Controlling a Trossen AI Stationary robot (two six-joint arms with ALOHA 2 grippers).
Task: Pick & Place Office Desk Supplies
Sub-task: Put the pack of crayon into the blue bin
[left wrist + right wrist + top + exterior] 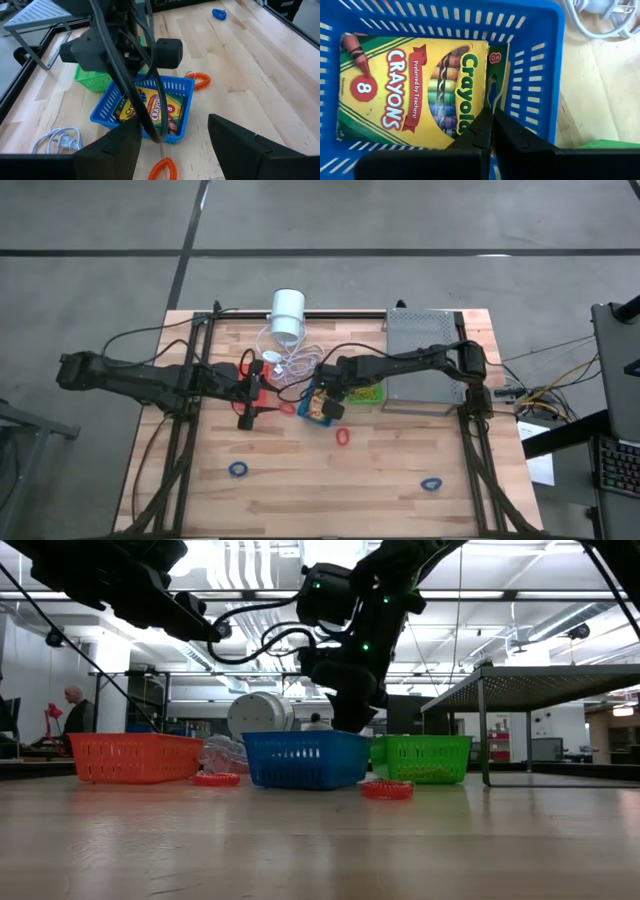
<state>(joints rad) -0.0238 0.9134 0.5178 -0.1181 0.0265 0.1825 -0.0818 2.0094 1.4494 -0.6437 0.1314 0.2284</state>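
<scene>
Right pincer (492, 131) sits with jaws pressed together, nothing between them, tips down inside the blue basket (318, 408) just over the edge of the crayon box (415, 87). That box lies flat on the basket floor, label up; a second box's green edge (498, 75) stands on its side right beside it, against the basket wall. White cord (592, 17) lies on the desk just outside the blue basket's far wall.

Out from the right pincer: green basket (364, 393) just beside the blue one, on the side nearer the grey perforated tray (424, 350), with yellow-green contents I can't make out. A red rubber band (343, 437) lies on the desk (330, 490) close to the blue basket, another red band (288, 408) on its other side. Two blue bands lie well apart, toward the desk's near edge: one (237, 470) on the left arm's side, one (431, 483) on the right arm's side.

Left pincer (247, 418) is spread wide and empty, hovering above the desk facing the blue basket, near the red-orange basket (135, 756). White cylinder (288, 315) with coiled cord rests behind both baskets at the desk's far edge.

In the low view the red-orange, blue and green baskets stand in a row, apart.
</scene>
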